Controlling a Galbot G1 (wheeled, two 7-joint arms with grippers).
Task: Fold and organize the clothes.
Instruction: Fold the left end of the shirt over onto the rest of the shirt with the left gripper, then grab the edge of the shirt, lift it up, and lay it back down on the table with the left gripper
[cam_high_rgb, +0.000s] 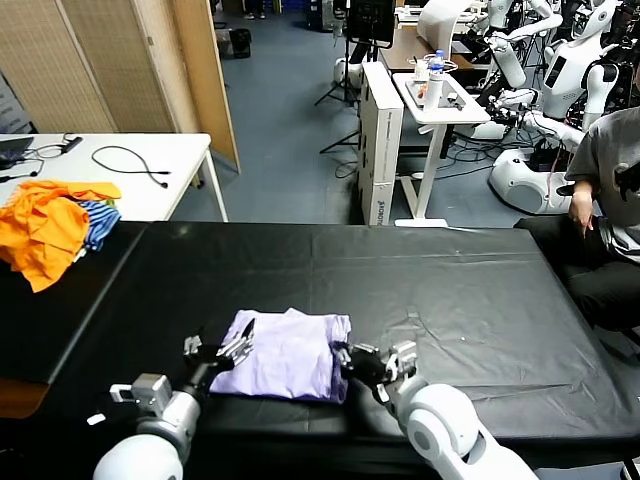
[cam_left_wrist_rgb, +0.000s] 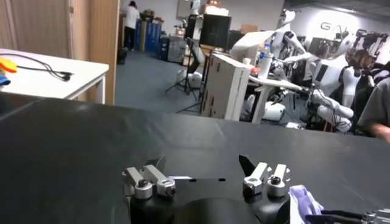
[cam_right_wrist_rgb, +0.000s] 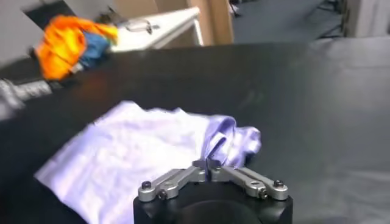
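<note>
Folded lavender T-shirt, near table edge

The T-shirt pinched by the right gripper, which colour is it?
Pale lavender. The T-shirt shows best in the right wrist view, pinched by the right gripper.

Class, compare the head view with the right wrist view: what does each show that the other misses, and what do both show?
Only the head view shows the whole open left hand at the near left edge of the lavender T-shirt, the seated person to the right, and the parked robots behind.

Only the right wrist view shows the right hand up close, shut on a bunched fold of the shirt's edge.

Both show the T-shirt lying on the black table, and the orange garments heaped beside a blue-striped cloth.
</note>
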